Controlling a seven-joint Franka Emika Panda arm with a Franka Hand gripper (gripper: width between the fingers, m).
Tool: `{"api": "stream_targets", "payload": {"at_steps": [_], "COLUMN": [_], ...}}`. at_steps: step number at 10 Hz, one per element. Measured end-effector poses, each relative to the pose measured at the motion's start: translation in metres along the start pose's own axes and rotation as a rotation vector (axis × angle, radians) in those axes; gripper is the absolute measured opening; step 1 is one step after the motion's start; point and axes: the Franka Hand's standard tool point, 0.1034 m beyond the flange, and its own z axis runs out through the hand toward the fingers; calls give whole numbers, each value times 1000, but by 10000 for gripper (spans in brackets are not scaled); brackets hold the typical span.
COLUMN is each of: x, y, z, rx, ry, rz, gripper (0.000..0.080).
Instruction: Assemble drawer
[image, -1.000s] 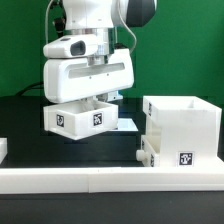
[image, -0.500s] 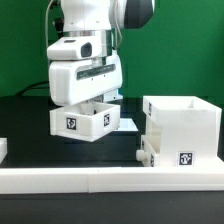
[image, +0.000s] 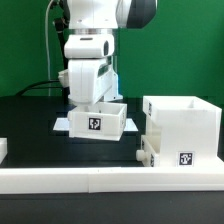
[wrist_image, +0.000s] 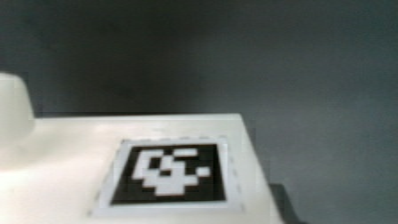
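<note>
A small white tray with a square tag on its front is held low over the table's middle, level, in the air in front of the marker board. My gripper reaches straight down into it and is shut on its wall; the fingertips are hidden by the tray. The tall white shell stands at the exterior view's right, open at the top, with a tag low on its front. A second small tray lies against the shell's lower left. The wrist view shows only a white face with a tag over the dark table.
A long low white border rail runs along the front of the black table. A small white block sits at the exterior view's left edge. A green wall stands behind.
The gripper has moved toward the exterior view's right with the tray and turned it, keeping it at about the same height.
</note>
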Motion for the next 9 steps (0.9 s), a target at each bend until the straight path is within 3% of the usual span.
{"api": "stream_targets", "payload": {"at_steps": [2,7,9], "x": [-1,16,15], "y": [0,31,29], "z": [1,4,6], "rx": [2,22,25], "ry": [-4,6,6], "rz": [-76,-108,-104], "gripper": [41,41,41]}}
